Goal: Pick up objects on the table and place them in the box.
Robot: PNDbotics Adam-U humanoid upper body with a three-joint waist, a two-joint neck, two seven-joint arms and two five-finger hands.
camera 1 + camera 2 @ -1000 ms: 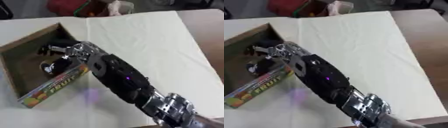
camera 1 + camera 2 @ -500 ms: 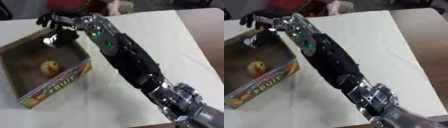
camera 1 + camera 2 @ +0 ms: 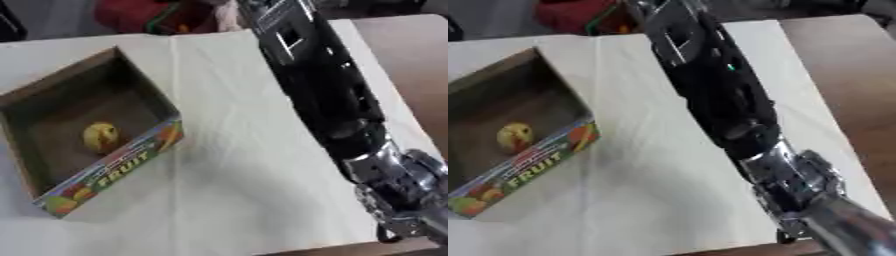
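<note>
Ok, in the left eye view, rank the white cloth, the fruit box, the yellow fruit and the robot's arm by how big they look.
1. White cloth, largest.
2. Right arm, though it is nearer the camera, so its place against the box is unsure.
3. Fruit box.
4. Yellow fruit inside the box, smallest.
</note>
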